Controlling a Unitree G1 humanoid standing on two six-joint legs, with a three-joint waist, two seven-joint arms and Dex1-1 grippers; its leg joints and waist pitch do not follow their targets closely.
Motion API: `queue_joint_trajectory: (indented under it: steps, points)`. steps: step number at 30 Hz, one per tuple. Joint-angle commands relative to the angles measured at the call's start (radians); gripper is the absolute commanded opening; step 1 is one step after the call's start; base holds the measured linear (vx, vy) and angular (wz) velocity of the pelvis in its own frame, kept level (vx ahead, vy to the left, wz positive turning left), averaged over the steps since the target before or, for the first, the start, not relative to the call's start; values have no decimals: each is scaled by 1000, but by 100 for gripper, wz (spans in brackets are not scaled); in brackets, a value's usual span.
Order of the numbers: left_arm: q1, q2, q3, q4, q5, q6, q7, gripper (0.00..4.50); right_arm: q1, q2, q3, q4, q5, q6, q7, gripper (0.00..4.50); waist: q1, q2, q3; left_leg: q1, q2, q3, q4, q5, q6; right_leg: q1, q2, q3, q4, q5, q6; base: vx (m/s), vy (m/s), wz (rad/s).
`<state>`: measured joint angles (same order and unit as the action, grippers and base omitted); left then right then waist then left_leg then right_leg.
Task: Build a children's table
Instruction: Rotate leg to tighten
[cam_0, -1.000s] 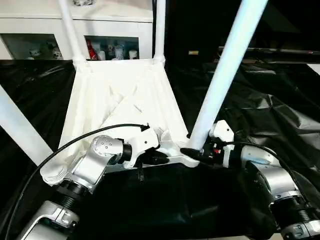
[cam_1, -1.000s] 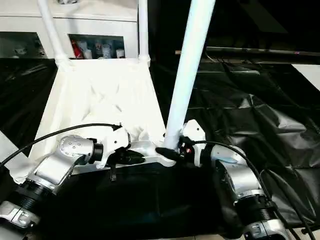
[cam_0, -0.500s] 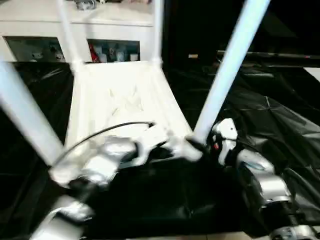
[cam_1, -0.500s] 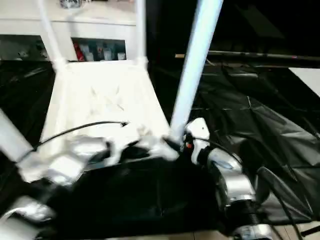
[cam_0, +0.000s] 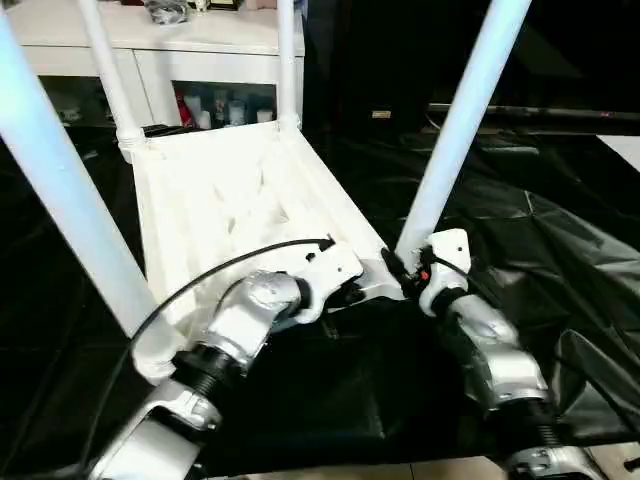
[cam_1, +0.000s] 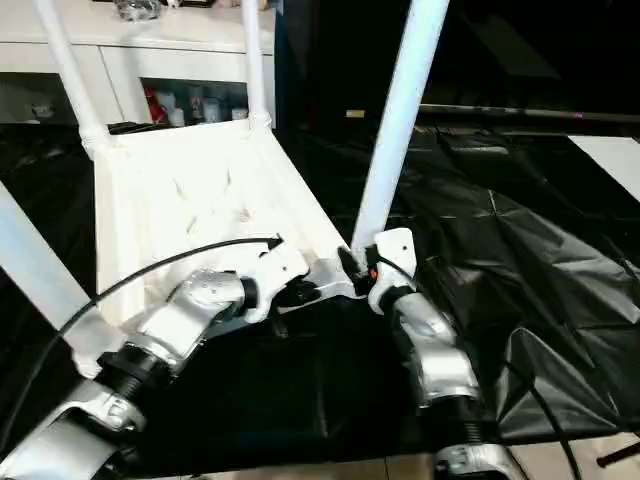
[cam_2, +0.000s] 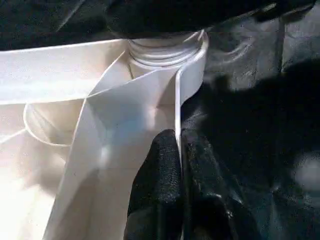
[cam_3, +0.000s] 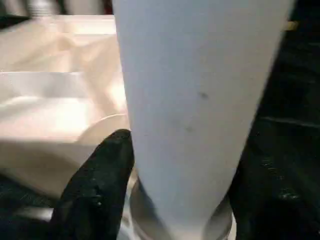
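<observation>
Since a second ago the upturned table (cam_0: 235, 205) has swung round on the black-draped bench (cam_0: 560, 250), its near rim now running aslant, and both my forearms have turned with it; the leg (cam_0: 455, 125) at my right corner leans about as much as it did.

My left end effector (cam_2: 180, 165) is closed narrow, pinching the thin edge wall of the table top just beside the near corner socket (cam_2: 167, 50); my right end effector (cam_0: 400, 272) sits at the foot of that leg, its fingers (cam_3: 97, 185) set on either side of the tube and bearing on it, so I judge it is gripping the leg where it enters the socket.

All four legs rise from the corners; the one in hand, I judge, is being seated or tightened.

To do this well I should keep the left pinch firm so the top cannot slide on the slick cover; hold the leg low near its collar, keep it in line with the socket, and turn or press without levering it sideways.
</observation>
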<state>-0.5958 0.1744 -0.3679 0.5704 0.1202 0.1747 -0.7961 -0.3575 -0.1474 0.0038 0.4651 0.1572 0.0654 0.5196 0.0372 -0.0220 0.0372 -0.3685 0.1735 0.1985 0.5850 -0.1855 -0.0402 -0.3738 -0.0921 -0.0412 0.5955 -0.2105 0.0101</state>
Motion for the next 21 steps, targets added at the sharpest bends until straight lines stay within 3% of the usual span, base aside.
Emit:
queue_joint_trajectory:
  steps: [1,2,4,8,10,12,15,19,21]
  points:
    - [15,16,-5,17,2,-20,-29,0,5,-14,78,-44,38,55,160,297,1,-7,-41,9,59,-36,-89,-347,17,16,-60,36,-89,-325,-158,0,0,0]
    - [26,37,-4,1,-13,-28,-74,0,13,-54,97,-69,45,75,229,313,2,-5,-41,12,60,-34,-87,-343,20,12,-61,38,-90,-332,-164,0,0,0]
    - [40,62,-8,-20,-30,-52,-131,0,19,-93,109,-89,50,89,286,313,3,-7,-43,9,61,-33,-85,-319,24,16,-62,37,-86,-316,-174,0,0,0]
    - [83,136,-16,-90,-91,-87,-287,0,23,-195,124,-100,63,81,435,313,7,-10,-51,2,60,-28,-76,-203,64,26,-61,36,-67,-164,-213,13,-4,0]
    - [87,145,-16,-97,-95,-84,-299,0,23,-205,128,-97,57,68,450,313,7,-8,-50,5,60,-23,-72,-171,81,20,-56,36,-59,-98,-244,25,-8,-1]
    - [91,158,-11,-95,-98,-94,-315,0,18,-216,136,-81,42,40,481,313,10,-13,-52,7,62,-21,-68,-148,95,22,-57,35,-53,-55,-267,0,0,0]
    - [90,160,-7,-86,-95,-104,-314,0,12,-212,141,-65,36,36,490,313,12,-12,-50,9,62,-21,-70,-158,92,22,-57,35,-55,-78,-268,0,0,0]
    - [91,162,-3,-92,-99,-100,-318,0,3,-198,144,-55,46,33,491,313,14,-12,-45,13,63,-21,-75,-216,59,19,-59,38,-64,-175,-250,0,0,0]
    - [92,164,-1,-94,-103,-98,-324,0,0,-195,141,-54,56,30,498,287,16,-10,-45,14,64,-22,-77,-229,47,18,-58,38,-66,-196,-240,0,0,0]
